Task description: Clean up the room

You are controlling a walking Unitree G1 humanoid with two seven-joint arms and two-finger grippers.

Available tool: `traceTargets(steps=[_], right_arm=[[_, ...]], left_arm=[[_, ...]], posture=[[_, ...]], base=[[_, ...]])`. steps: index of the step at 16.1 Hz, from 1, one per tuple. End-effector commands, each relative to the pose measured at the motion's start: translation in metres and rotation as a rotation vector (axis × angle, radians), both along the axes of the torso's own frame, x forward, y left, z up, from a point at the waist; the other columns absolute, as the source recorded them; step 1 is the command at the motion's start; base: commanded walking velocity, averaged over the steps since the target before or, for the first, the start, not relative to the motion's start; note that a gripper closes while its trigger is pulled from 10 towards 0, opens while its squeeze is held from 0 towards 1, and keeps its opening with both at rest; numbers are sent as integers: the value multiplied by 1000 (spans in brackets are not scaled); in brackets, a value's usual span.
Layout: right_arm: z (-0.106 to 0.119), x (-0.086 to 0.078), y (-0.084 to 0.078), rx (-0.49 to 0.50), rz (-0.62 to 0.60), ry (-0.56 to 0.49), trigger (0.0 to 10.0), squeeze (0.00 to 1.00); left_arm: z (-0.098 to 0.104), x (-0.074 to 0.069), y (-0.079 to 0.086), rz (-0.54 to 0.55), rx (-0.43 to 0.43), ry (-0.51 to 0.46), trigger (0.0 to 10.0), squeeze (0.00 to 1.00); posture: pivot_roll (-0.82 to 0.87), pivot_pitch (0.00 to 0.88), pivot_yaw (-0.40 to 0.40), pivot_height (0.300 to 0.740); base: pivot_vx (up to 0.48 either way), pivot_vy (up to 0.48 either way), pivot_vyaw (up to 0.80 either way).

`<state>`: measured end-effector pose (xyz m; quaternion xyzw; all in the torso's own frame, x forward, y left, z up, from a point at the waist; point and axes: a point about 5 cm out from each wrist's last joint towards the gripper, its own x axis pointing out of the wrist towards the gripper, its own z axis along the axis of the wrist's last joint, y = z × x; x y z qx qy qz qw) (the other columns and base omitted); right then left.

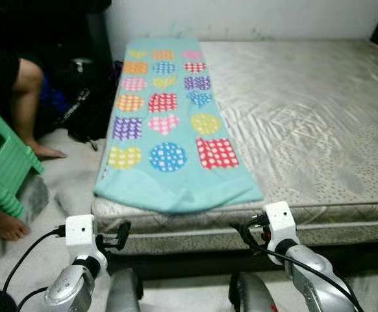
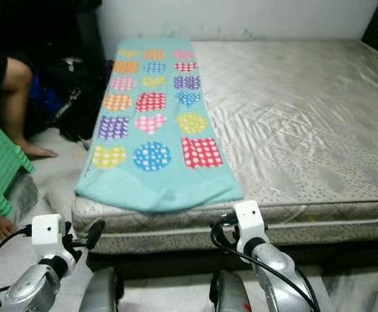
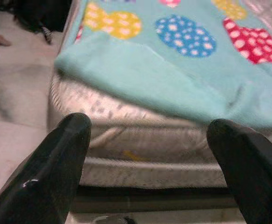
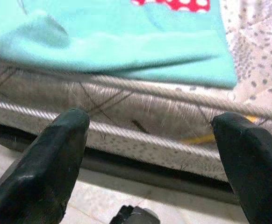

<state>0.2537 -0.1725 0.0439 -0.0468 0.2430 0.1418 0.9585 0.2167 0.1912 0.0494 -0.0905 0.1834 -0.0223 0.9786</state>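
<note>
At the far left of the head views, a person's bare leg and foot are seen beside a green plastic stool, with dark bags heaped against the side of the bed. Next to these, a turquoise blanket printed with dotted hearts, squares and circles is laid lengthwise along the left part of the mattress, its folded near edge reaching the mattress's front edge and drooping slightly over it. The remaining mattress surface to the right is covered in a pale quilted fabric.

Below the bed's front edge, the left gripper is held low before the left corner of the blanket, and its fingers are seen spread wide apart in the left wrist view, where the blanket's hem, the mattress side and a patch of pale floor are shown close up. The right gripper is held before the blanket's right corner; its fingers are likewise spread apart, clamped on nothing. In the right wrist view a yellow mark on the mattress piping is revealed, too small to be made out from the head.
</note>
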Motion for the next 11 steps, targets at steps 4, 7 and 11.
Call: traceTargets(steps=[4, 7, 11], right_arm=[[1, 1, -2, -5, 2, -4, 10000, 0], [0, 1, -2, -3, 3, -1, 10000, 0], [0, 2, -2, -1, 4, 2, 10000, 0]], left_arm=[[4, 3, -3, -18, 2, -22, 10000, 0], [3, 4, -4, -18, 4, -15, 10000, 0], [2, 5, -3, 14, 2, -5, 10000, 0]], posture=[[-77, 0, -23, 575], [-78, 0, -23, 575], [-77, 0, -24, 575]], base=[[313, 0, 0], [194, 0, 0], [0, 0, 0]])
